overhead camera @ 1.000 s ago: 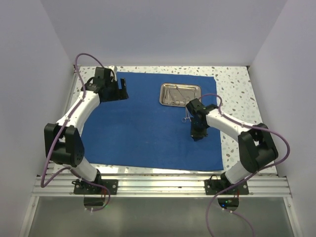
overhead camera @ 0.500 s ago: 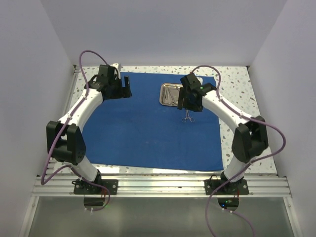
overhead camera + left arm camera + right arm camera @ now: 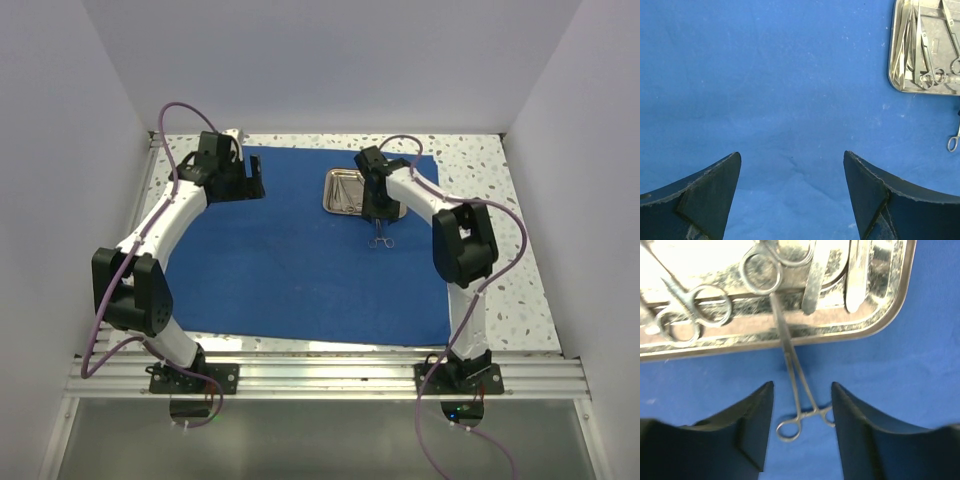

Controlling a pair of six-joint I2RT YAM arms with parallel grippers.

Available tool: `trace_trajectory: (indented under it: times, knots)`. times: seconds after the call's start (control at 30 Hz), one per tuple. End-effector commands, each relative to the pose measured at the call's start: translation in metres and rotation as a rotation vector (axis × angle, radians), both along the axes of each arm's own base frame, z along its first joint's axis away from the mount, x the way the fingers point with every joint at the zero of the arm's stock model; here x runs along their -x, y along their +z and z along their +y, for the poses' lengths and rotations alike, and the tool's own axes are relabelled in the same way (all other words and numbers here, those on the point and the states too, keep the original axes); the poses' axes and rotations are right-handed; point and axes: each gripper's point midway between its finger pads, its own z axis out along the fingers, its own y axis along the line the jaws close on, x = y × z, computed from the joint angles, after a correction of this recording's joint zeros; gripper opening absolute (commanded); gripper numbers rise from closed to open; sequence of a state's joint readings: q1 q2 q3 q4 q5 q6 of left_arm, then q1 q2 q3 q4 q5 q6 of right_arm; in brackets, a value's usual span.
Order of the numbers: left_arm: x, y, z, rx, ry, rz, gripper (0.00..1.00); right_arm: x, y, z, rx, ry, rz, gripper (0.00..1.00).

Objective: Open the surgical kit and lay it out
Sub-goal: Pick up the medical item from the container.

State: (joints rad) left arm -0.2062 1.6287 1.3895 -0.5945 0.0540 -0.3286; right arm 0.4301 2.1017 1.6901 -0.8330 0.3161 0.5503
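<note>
The royal-blue drape (image 3: 290, 250) lies spread flat over the table. The steel tray (image 3: 332, 192) sits on its far right part and holds several silver instruments (image 3: 690, 310). One ring-handled forceps (image 3: 380, 239) lies on the cloth with its tips over the tray's near rim (image 3: 850, 330). My right gripper (image 3: 378, 208) hovers open over it, and its rings (image 3: 790, 430) lie between the fingertips in the right wrist view (image 3: 802, 384). My left gripper (image 3: 250, 178) is open and empty over the far left of the drape (image 3: 792, 160). The tray (image 3: 927, 82) also shows in the left wrist view.
Speckled tabletop (image 3: 480, 190) shows to the right of and behind the drape. White walls close in the left, right and back. An aluminium rail (image 3: 320, 375) runs along the near edge at the arm bases.
My right arm swung from the near right of the drape back to the tray's near edge. The forceps on the cloth stayed put. The left gripper shifted slightly.
</note>
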Motion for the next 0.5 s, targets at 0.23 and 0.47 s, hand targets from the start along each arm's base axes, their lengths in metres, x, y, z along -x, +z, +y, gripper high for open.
trace_trajectory:
  times: [0.23, 0.47]
  knots:
    - [0.0, 0.014, 0.002, -0.022, -0.014, -0.032, 0.87, 0.004, -0.044, -0.006, -0.003, -0.018, 0.054, 0.39]
    - [-0.001, 0.013, -0.002, -0.007, -0.021, -0.027, 0.87, 0.002, -0.018, -0.011, -0.007, -0.013, 0.014, 0.0]
